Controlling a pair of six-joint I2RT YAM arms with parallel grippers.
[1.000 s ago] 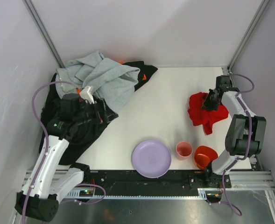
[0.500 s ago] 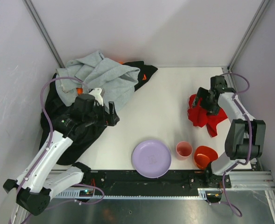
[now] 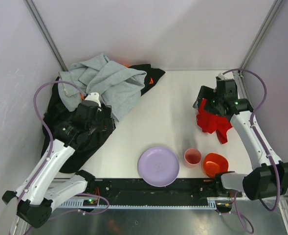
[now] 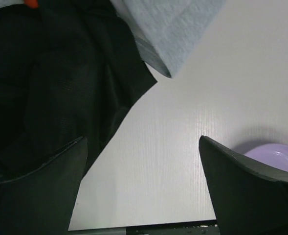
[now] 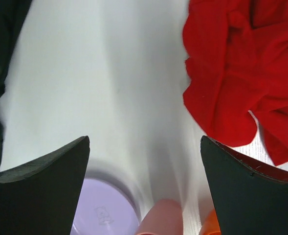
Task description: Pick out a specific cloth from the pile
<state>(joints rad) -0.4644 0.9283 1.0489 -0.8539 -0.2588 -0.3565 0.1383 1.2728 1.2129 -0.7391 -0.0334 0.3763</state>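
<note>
The red cloth (image 3: 211, 121) lies crumpled on the white table at the right, apart from the pile. In the right wrist view the cloth (image 5: 236, 73) sits at the upper right. My right gripper (image 3: 202, 104) (image 5: 144, 139) hovers open and empty above the cloth's left edge. The pile is at the back left: a light gray sweatshirt (image 3: 107, 81) over a black garment (image 3: 70, 139), with bits of orange (image 3: 151, 80). My left gripper (image 3: 104, 126) (image 4: 143, 144) is open and empty above the edge of the black garment (image 4: 51, 88), near the sweatshirt's hem (image 4: 173, 29).
A purple plate (image 3: 158, 166), a pink cup (image 3: 192, 157) and an orange bowl (image 3: 215, 164) stand along the near edge. The plate (image 5: 104, 210) and cup (image 5: 163, 218) show below my right gripper. Walls and frame posts close in the table.
My right gripper has risen and moved left off the red cloth, which stays on the table. My left gripper has drawn back from the right toward the black garment.
</note>
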